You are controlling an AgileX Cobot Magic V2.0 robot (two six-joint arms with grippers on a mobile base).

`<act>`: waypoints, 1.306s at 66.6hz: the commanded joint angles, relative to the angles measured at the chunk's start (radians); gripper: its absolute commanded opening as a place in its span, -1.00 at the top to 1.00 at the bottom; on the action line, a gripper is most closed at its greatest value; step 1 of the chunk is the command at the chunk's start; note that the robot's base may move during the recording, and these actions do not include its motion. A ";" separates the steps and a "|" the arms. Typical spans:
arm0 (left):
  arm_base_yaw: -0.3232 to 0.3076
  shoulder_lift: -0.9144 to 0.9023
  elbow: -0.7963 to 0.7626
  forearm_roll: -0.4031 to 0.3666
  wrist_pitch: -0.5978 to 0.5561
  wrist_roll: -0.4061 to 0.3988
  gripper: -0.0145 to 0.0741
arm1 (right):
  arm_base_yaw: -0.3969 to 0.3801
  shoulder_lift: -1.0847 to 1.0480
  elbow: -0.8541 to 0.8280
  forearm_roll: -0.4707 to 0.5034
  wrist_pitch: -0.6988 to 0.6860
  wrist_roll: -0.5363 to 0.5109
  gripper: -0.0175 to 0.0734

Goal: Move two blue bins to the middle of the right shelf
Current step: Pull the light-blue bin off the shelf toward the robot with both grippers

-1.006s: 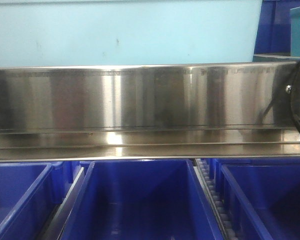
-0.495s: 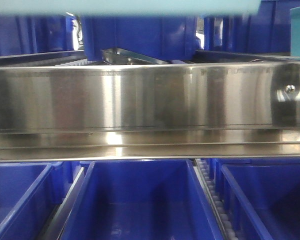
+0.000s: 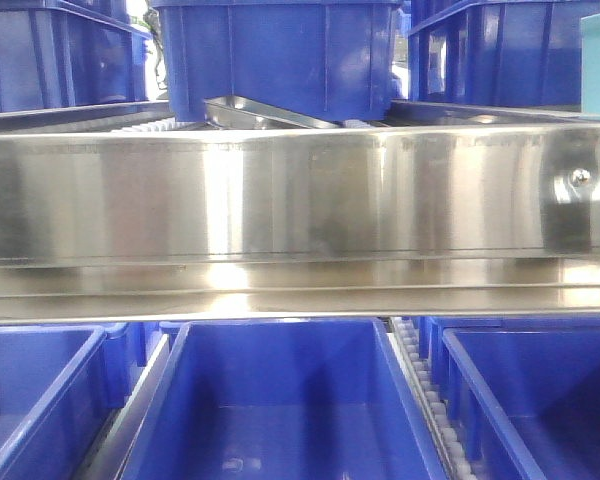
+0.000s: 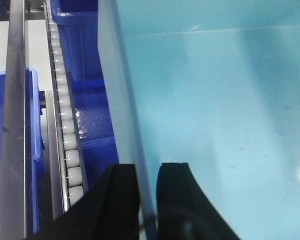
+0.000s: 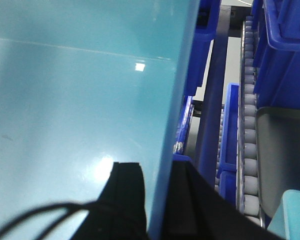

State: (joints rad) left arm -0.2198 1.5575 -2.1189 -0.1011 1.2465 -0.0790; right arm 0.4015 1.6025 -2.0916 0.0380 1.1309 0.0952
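While the light-blue bin (image 4: 215,100) is held up beside the roller track (image 4: 66,135), its side walls pinched tight by left gripper (image 4: 146,172) & right gripper (image 5: 157,175), the carry step is judged underway, w/ alignment to the right shelf's mid level needed next.

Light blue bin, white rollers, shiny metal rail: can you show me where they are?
light blue bin (image 4: 215,100), left wrist view, on its smooth inside surface.
white rollers (image 4: 69,127), left wrist view, on one roller midway along the row.
shiny metal rail (image 3: 300,200), front view, middle of its flat face.
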 commanded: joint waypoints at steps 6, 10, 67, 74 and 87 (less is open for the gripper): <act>-0.007 -0.002 -0.007 -0.074 -0.025 0.017 0.92 | 0.000 -0.008 -0.013 0.029 -0.038 -0.025 0.95; -0.007 -0.002 -0.007 -0.074 -0.025 0.017 0.92 | 0.000 -0.008 -0.013 0.029 -0.038 -0.025 0.95; -0.007 -0.003 -0.007 -0.074 -0.155 0.017 0.92 | 0.000 -0.008 -0.013 0.029 -0.042 -0.025 0.95; -0.007 -0.003 -0.007 -0.074 -0.194 0.017 0.92 | 0.000 -0.008 -0.013 0.029 -0.042 -0.025 0.95; -0.007 -0.003 -0.007 -0.074 -0.244 0.017 0.92 | 0.000 -0.008 -0.013 0.029 -0.042 -0.025 0.95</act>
State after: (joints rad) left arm -0.2198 1.5638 -2.1189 -0.1095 1.1034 -0.0727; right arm 0.3997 1.6044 -2.0923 0.0202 1.1241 0.0970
